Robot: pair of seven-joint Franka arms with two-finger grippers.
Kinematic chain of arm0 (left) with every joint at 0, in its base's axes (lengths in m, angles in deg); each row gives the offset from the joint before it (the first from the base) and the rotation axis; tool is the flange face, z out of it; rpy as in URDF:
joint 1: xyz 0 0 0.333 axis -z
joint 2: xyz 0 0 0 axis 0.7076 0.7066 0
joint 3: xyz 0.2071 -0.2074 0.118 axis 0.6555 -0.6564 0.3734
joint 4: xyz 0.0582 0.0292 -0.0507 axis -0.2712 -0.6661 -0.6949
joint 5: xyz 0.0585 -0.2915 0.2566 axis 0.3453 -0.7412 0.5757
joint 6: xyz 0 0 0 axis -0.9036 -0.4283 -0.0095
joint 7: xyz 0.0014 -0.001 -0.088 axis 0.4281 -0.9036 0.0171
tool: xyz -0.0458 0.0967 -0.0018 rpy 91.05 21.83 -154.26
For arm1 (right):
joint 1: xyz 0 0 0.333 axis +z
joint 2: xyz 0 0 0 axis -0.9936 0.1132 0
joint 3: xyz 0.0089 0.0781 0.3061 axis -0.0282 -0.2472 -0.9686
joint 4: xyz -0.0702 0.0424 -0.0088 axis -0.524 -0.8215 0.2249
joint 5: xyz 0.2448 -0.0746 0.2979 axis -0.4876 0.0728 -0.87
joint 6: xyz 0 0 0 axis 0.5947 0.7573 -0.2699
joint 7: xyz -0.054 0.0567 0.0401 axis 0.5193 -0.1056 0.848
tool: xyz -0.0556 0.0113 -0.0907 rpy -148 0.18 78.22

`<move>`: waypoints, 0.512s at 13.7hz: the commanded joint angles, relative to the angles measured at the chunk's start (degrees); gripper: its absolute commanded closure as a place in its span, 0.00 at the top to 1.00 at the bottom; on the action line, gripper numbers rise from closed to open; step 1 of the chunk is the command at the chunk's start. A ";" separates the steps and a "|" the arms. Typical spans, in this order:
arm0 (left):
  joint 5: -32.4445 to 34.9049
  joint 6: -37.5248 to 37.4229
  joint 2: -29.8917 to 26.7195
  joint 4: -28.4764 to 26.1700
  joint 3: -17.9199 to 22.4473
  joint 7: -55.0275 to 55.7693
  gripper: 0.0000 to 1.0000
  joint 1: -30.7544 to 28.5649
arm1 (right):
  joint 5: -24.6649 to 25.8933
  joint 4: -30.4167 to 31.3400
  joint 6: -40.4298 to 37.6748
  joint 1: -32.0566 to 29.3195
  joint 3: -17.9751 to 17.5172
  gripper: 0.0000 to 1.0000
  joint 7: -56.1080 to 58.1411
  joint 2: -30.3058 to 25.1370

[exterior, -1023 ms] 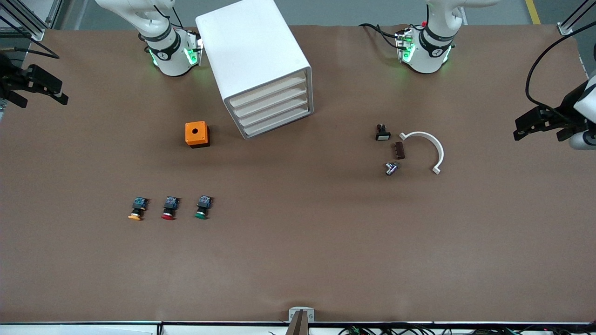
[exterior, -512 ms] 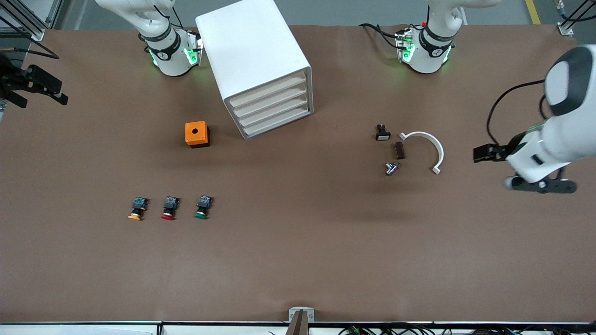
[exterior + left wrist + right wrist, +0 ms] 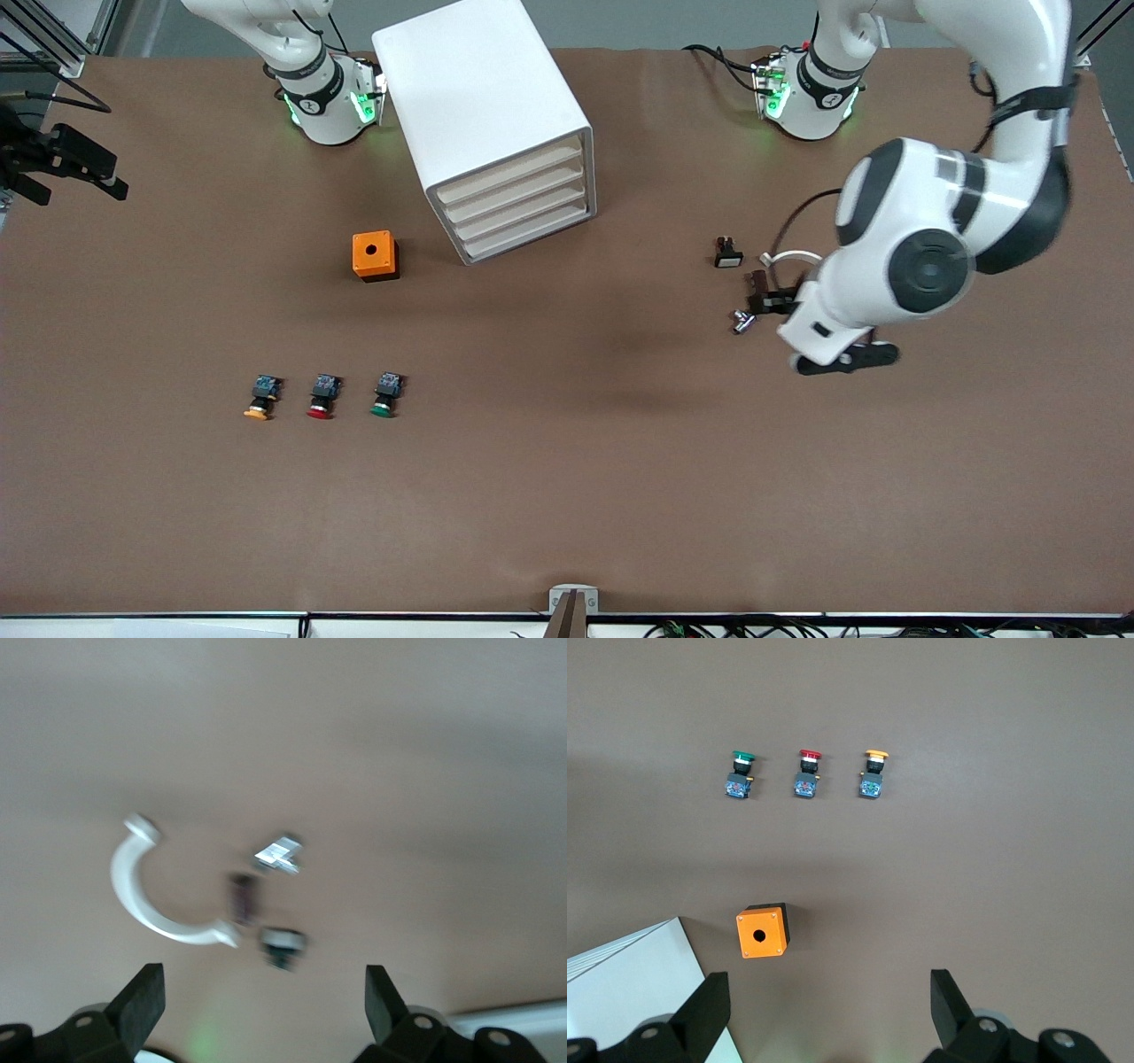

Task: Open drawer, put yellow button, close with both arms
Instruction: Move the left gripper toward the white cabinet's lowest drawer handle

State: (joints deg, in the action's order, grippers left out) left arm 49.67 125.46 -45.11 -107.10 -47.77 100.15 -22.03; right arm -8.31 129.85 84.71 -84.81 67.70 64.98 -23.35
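Note:
The white cabinet [image 3: 483, 106] stands between the arm bases, and its uppermost drawer [image 3: 509, 174] is shut. The yellow button [image 3: 258, 398] lies on the table near the front camera, toward the right arm's end, beside a red button [image 3: 321, 397] and a green button [image 3: 384, 395]. It also shows in the right wrist view [image 3: 873, 773]. My left gripper [image 3: 804, 330] hangs open and empty over a cluster of small parts; in its wrist view [image 3: 266, 1014] the jaws stand wide apart. My right gripper [image 3: 71, 164] waits open and empty [image 3: 828, 1014] over the table's edge at the right arm's end.
An orange box [image 3: 375, 255] with a round hole sits beside the cabinet. Under the left gripper lie a white arc piece [image 3: 142, 895], a brown block [image 3: 244, 897], a metal part [image 3: 279, 853] and a black-and-white part [image 3: 727, 254].
The left arm has swung in from the table's end to over the small parts. The right arm, the cabinet and the buttons have not moved.

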 commanded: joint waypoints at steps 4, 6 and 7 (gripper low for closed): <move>-23.21 -4.19 8.75 6.10 0.15 30.90 0.99 2.91 | -0.81 1.44 0.98 0.52 -0.38 1.00 -4.11 -1.43; -31.39 -8.03 11.82 7.14 -0.82 44.69 0.99 2.82 | -0.81 1.44 0.89 0.52 -0.38 1.00 -4.11 -1.43; -34.30 -10.93 13.93 8.98 -0.91 51.63 0.99 2.82 | -0.73 1.36 0.81 0.43 -0.38 1.00 -4.02 -1.43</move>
State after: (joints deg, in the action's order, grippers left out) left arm 20.18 119.51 -35.17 -102.72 -48.01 140.66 -18.71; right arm -8.35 129.95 84.97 -84.65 67.26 62.19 -23.35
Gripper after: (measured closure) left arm 0.004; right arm 0.000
